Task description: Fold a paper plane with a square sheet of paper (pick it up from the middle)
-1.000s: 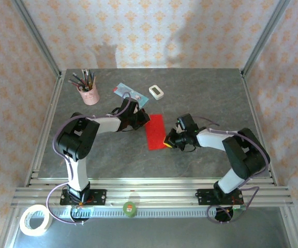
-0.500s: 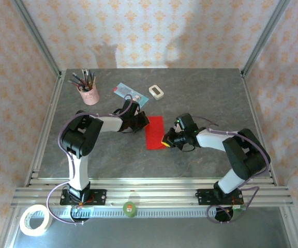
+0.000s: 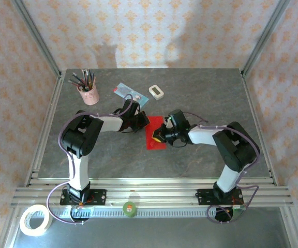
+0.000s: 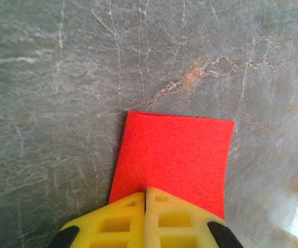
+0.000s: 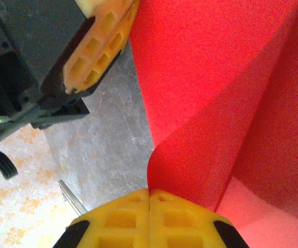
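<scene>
red paper (image 5: 216, 77) edge pinched in right fingers (image 5: 120, 221), left fingers (image 4: 119, 223) touching

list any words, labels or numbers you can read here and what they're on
No text here can be read.
light blue card: small marks, too small to read.
green roll at the near edge: reddish label, too blurred to read.
red paper: plain, no print.
</scene>
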`<state>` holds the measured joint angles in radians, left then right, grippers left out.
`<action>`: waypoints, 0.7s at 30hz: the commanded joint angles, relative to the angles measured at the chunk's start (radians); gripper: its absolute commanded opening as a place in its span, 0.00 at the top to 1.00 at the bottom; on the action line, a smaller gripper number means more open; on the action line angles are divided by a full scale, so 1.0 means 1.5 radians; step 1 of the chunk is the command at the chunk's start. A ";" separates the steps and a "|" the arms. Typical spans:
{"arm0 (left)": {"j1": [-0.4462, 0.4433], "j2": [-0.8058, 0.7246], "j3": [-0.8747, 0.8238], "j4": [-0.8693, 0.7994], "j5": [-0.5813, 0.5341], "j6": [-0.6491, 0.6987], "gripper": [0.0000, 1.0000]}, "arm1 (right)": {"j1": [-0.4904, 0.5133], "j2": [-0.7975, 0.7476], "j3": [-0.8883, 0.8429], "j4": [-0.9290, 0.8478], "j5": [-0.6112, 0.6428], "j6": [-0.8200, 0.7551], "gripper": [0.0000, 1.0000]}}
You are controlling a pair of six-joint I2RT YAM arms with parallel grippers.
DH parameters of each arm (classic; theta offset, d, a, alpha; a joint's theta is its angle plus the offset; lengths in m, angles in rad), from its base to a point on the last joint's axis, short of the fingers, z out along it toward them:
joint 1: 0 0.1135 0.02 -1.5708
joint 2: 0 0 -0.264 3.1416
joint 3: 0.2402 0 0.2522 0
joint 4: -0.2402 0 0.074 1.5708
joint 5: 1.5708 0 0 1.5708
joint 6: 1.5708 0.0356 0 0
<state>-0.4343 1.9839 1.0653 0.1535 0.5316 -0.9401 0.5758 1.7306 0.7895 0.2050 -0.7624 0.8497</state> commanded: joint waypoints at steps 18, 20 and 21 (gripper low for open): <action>-0.003 0.034 0.004 -0.048 -0.012 0.013 0.96 | 0.003 0.063 0.020 0.106 0.050 0.057 1.00; -0.003 0.034 0.003 -0.048 -0.012 0.013 0.96 | 0.003 0.065 0.019 0.104 0.056 0.059 1.00; -0.003 0.033 0.003 -0.048 -0.011 0.013 0.96 | 0.003 0.066 0.019 0.102 0.059 0.058 1.00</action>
<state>-0.4343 1.9854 1.0664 0.1532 0.5350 -0.9401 0.5755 1.8206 0.8005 0.3382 -0.7097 0.9249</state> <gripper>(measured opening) 0.044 0.052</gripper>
